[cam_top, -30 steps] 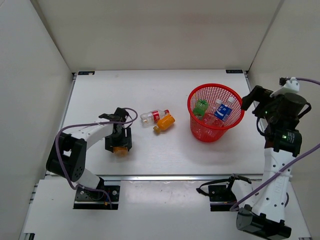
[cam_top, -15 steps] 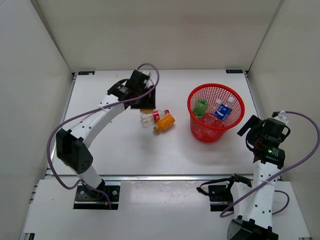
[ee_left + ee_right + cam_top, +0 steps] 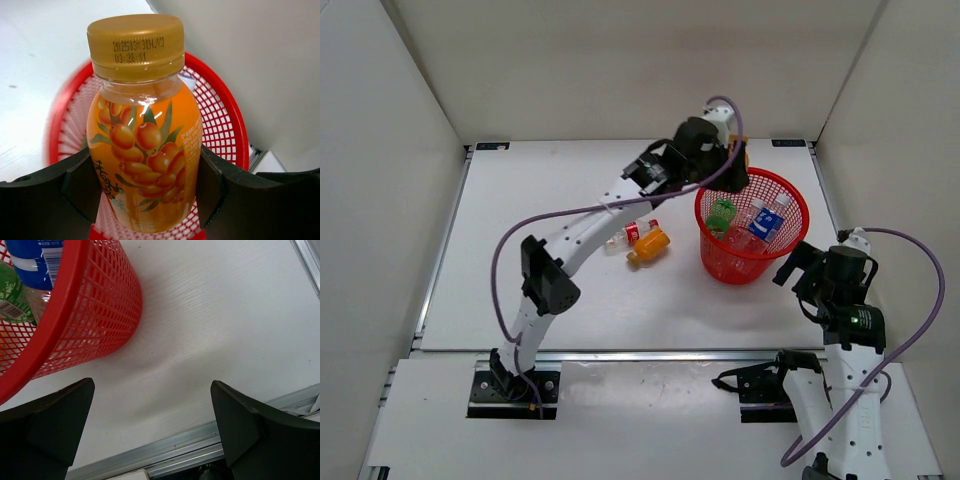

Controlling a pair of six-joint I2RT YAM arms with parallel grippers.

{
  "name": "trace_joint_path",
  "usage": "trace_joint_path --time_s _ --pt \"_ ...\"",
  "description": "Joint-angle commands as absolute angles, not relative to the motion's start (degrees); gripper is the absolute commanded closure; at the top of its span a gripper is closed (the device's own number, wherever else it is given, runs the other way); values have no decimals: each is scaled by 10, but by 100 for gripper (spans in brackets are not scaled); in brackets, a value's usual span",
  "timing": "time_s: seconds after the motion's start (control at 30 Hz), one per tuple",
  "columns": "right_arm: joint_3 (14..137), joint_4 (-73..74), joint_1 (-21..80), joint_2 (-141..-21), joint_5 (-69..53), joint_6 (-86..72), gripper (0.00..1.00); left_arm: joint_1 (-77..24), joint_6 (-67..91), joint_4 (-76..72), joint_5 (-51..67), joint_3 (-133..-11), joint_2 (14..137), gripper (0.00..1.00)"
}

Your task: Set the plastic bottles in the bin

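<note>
Left wrist, orange bottle (image 3: 144, 145) clamped in left pincer (image 3: 145, 186), over bin (image 3: 220, 134).

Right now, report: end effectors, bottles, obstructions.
Left end effector shut on orange plastic bottle, at rim of round red mesh bin. Right end effector open, empty, beside bin. Clear red-label bottle, second orange bottle on table. No obstruction seen.

The bin (image 3: 732, 266) stands on the table (image 3: 540, 290). Several binned bottles (image 3: 722, 215) lie inside it. Above the bin's rear left rim hangs the left gripper (image 3: 145, 192), with the held bottle (image 3: 145, 140) between its fingers (image 3: 50, 197). Left of the bin, apart from it, two loose bottles (image 3: 650, 244) lie on the table, touching. Front right of the bin, just beside it, sits the right gripper (image 3: 150, 415)
</note>
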State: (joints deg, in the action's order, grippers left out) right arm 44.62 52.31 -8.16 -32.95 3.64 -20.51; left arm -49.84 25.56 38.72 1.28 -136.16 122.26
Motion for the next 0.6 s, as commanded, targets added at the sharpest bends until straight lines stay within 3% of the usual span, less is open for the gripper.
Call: trace_joint_path --time_s 0.0,0.07,0.13,0.2,0.5,0.57 --pt "480 536 -61 -331 72 -202 1 -543 255 325 26 -1386 1246 51" --pt "496 547 -60 -330 81 -200 1 -559 250 322 12 -1387 1252 44" --pt "495 548 -62 -323 90 -194 1 -563 258 327 13 -1386 1254 27" --pt "497 558 -69 -323 97 -189 1 -561 265 332 20 -1383 1252 3" --pt "577 572 -75 -324 191 -143 0 -575 199 425 -15 -1324 1154 1" --pt "607 574 -75 -337 225 -114 1 -584 165 445 -73 -1245 1105 2"
